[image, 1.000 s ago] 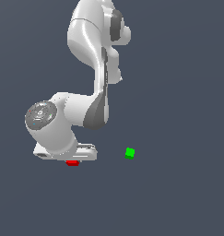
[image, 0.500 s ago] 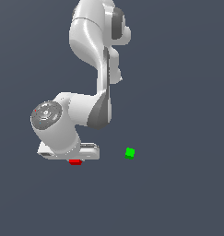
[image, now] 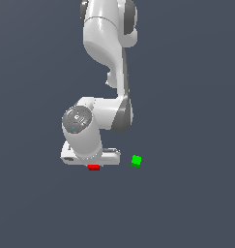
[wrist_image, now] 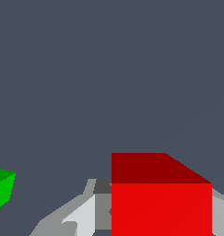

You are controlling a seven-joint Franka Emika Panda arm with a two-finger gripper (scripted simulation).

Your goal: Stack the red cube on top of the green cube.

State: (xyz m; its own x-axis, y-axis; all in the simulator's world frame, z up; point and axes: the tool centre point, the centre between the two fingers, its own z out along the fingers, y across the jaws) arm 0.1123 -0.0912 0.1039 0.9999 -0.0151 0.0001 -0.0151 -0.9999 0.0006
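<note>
One red cube (wrist_image: 161, 203), with no long axis to speak of and one face turned squarely to the wrist camera, sits between the tool's (image: 94, 164) fingers (wrist_image: 81, 216), which are closed on its sides; in the exterior view it shows directly beneath the tool. One green cube (image: 136, 161) lies apart from it toward the exterior view's right, on the dark grey desk (image: 186, 203).
</note>
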